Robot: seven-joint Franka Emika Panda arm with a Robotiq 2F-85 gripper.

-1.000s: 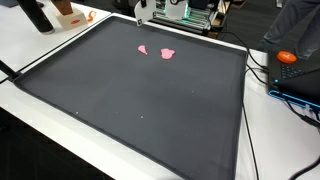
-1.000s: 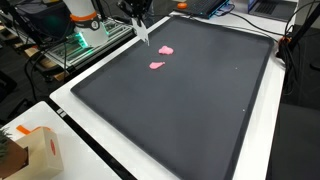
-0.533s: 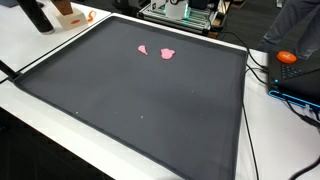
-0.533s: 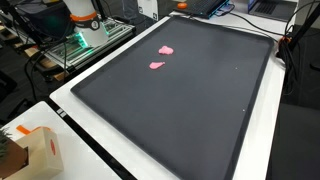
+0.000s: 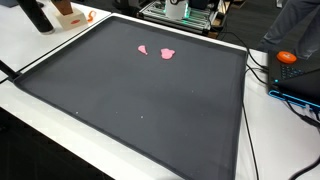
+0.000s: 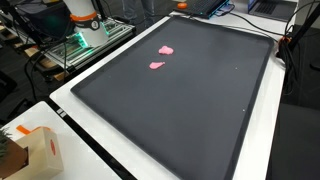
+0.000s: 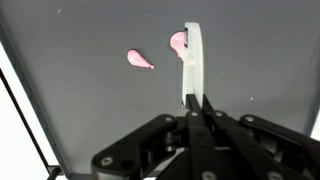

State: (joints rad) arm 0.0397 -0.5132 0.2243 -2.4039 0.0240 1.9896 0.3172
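Note:
In the wrist view my gripper (image 7: 196,100) is shut on a thin white strip (image 7: 191,60) that sticks out past the fingertips, high above a dark mat (image 7: 90,110). Two small pink pieces lie on the mat. One pink piece (image 7: 140,61) is left of the strip. The other pink piece (image 7: 177,42) is partly hidden behind the strip. Both exterior views show the pink pair (image 5: 156,51) (image 6: 161,56) near the far end of the mat (image 5: 140,100) (image 6: 190,100). The gripper is out of frame in both exterior views.
White table (image 5: 40,45) borders the mat. An orange object (image 5: 287,57) and cables lie beside a laptop at one side. A cardboard box (image 6: 35,150) stands at a near corner. An equipment rack (image 6: 95,35) with green lights stands beyond the mat's edge.
One second ago the gripper with the white strip hung above the pink pieces in both exterior views. It has since risen out of those views; the pink pieces have not moved.

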